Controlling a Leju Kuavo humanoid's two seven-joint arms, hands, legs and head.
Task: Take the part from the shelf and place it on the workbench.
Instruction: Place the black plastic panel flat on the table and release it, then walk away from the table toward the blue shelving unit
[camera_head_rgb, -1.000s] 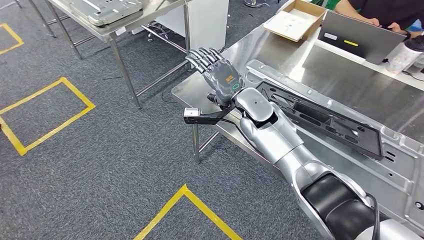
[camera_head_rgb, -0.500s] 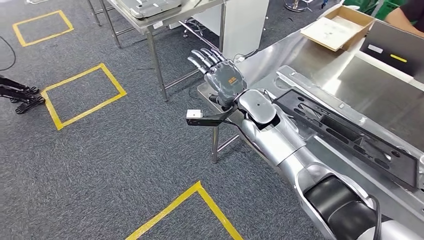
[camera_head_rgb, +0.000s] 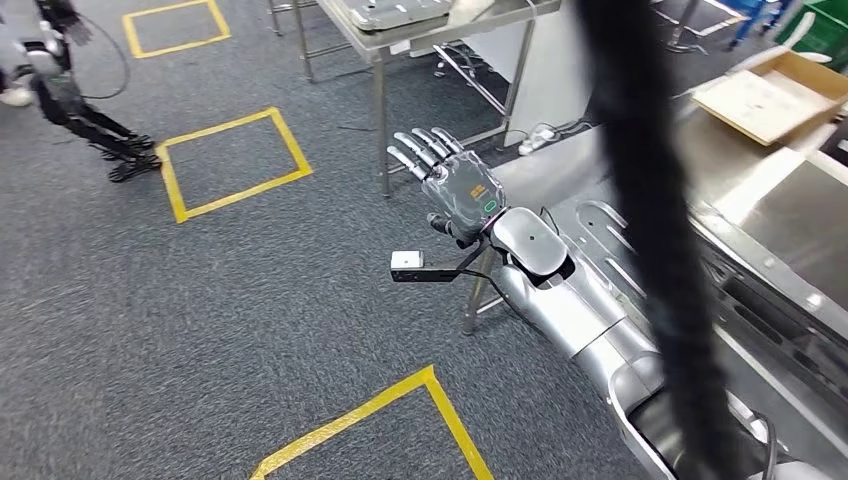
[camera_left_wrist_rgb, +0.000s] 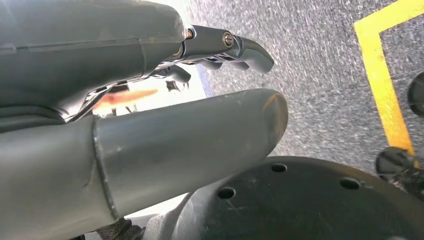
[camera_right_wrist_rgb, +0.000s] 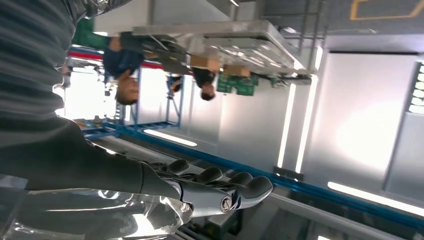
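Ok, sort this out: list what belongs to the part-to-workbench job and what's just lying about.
Job:
right hand, open and raised
workbench
metal panel on it, likely the part

Lying about:
cardboard box
far table
yellow floor marks
black cable

Dark grey speckled carpet (camera_head_rgb: 200, 300) bearing yellow tape outlines (camera_head_rgb: 230, 160) at ten and six o'clock; silver right arm (camera_head_rgb: 570, 300) with dark grey right hand (camera_head_rgb: 455, 185) carrying orange and green marks; tan cardboard box (camera_head_rgb: 775, 95) at two o'clock.
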